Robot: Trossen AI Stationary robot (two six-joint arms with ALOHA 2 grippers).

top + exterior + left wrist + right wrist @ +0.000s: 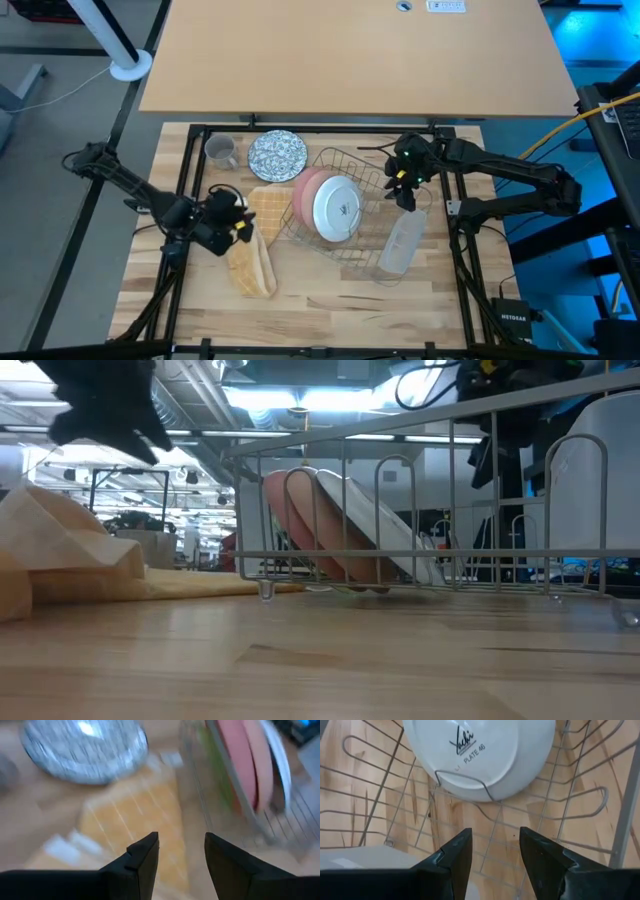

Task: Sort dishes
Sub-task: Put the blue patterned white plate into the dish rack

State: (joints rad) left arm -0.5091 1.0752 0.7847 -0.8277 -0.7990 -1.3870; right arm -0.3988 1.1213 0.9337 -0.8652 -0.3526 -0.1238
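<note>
A white plate [337, 209] and pink dishes [305, 190] stand on edge between the wires of a wire dish rack [365, 165]; they also show in the low view [345, 525]. A speckled grey plate [277, 155] and a small grey mug [221, 151] sit on the table at the far left. My left gripper [240, 215] is open and empty above the yellow checked cloth [262, 235]. My right gripper [402, 185] is open and empty above the rack's right part, facing the white plate's underside [480, 755]. A green edge [212, 750] shows beside the pink dishes.
A clear oblong plastic tray [400, 243] leans on the rack's right near side. The rack's wire walls [450, 490] stand up around the dishes. Bare wooden tabletop [330, 290] lies along the near edge.
</note>
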